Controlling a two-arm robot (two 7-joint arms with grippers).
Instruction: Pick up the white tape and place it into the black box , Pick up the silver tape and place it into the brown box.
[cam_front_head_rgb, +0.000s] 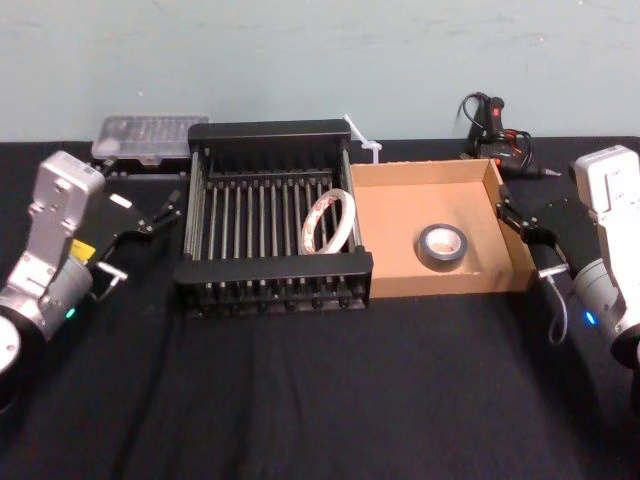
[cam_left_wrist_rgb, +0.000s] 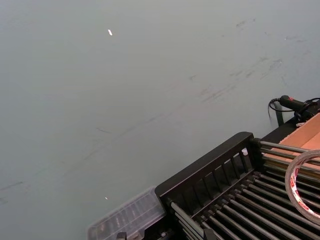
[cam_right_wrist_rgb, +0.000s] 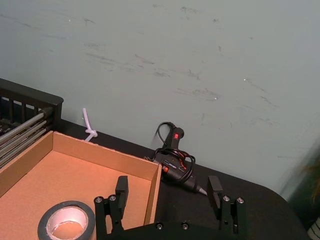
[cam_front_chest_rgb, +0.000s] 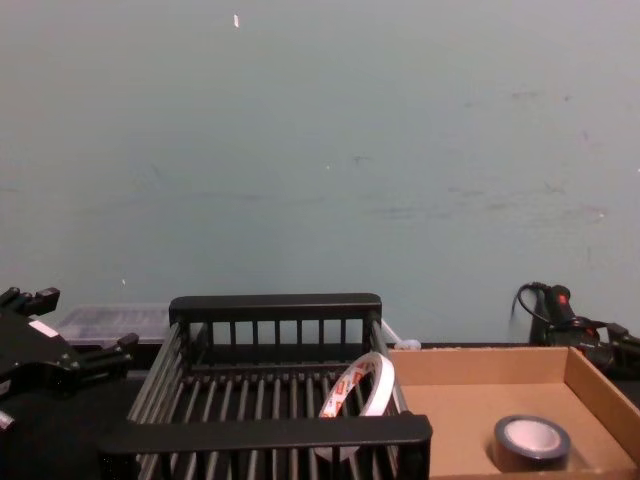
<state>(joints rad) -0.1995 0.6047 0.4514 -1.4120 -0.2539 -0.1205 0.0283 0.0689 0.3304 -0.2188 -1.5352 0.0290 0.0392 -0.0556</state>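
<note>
The white tape (cam_front_head_rgb: 328, 222) leans on edge inside the black box (cam_front_head_rgb: 270, 132), near its right wall; it also shows in the left wrist view (cam_left_wrist_rgb: 302, 185) and the chest view (cam_front_chest_rgb: 358, 392). Flat on the floor of the brown box (cam_front_head_rgb: 420, 172) lies the silver tape (cam_front_head_rgb: 442, 245), also seen as a grey roll (cam_right_wrist_rgb: 66, 227) from the right wrist. My left gripper (cam_front_head_rgb: 150, 235) hovers open and empty just left of the black box. My right gripper (cam_front_head_rgb: 528, 240) (cam_right_wrist_rgb: 168, 187) is open and empty at the brown box's right wall.
A clear plastic case (cam_front_head_rgb: 150, 135) lies behind the black box on the left. A black glue gun (cam_front_head_rgb: 495, 125) with its cord sits at the back right, and a white zip tie (cam_front_head_rgb: 362, 140) lies between the boxes' far ends. A wall closes off the back.
</note>
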